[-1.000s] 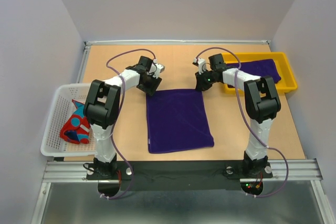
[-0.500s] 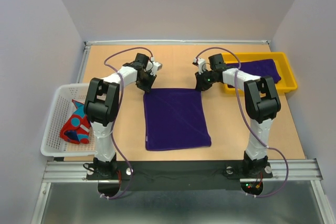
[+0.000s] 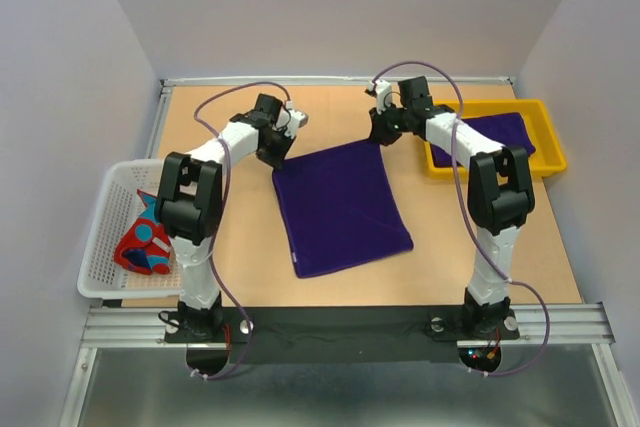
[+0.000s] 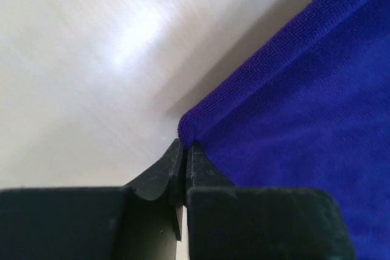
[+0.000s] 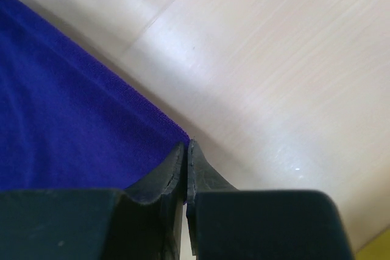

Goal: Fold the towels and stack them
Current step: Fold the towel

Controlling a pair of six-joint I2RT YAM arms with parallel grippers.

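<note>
Jaws on purple towel (image 3: 340,207) corners, tray (image 3: 500,103) alongside

Top view: bright, even, soft light from above, sharp all over, hardly any shadows on the bench (image 3: 240,237). Left wrist view: white glare patch upper left, bench washed out and blurry; soft dark shadow along the edge of the purple towel (image 4: 317,108); left hand (image 4: 184,150) black, out of focus. Right wrist view: glare streak at centre, wood grain visible, right hand (image 5: 186,149) dark and blurred.
</note>
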